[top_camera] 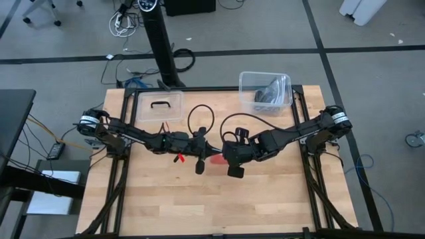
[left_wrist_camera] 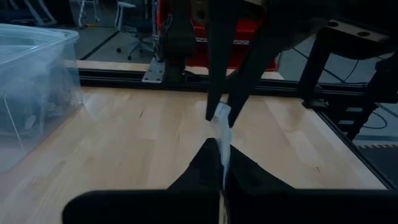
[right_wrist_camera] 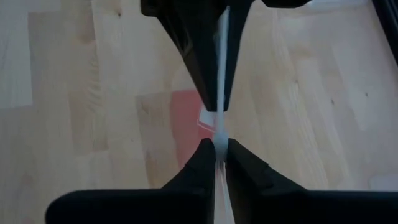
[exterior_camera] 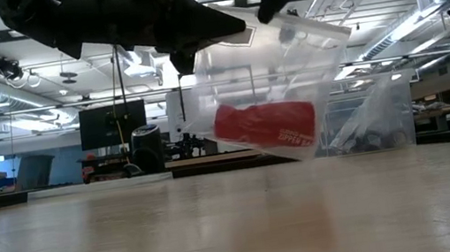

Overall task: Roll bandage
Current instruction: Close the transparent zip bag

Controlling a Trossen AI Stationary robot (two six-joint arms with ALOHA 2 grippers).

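The red bandage (exterior_camera: 265, 124) is a stubby roll lying inside a clear plastic bag (exterior_camera: 296, 62). The bag hangs tilted above the table's middle, clear of the wood. The roll shows as a red patch in the high view (top_camera: 216, 159) and through the plastic in the right wrist view (right_wrist_camera: 186, 118). My left gripper (top_camera: 202, 148) and my right gripper (top_camera: 224, 152) face each other tip to tip over the bag. Each is shut on the bag's upper edge. My left gripper pinches the bag's thin upper edge (left_wrist_camera: 224, 134) between its two fingers, coming level from the table's left. The bag hangs below the fingers, lifted clear, with the roll in its bottom. My right gripper pinches the same upper edge (right_wrist_camera: 219, 130) between its two fingers, coming from the table's right, right next to the left gripper's fingertips (right_wrist_camera: 208, 74). The bag hangs below it, clear of the table.
A clear bin (top_camera: 265, 91) with dark items stands at the far right corner. A clear lid with a black handle (top_camera: 158, 106) lies at the far left. The near half of the wooden table (top_camera: 212, 206) is bare wood.
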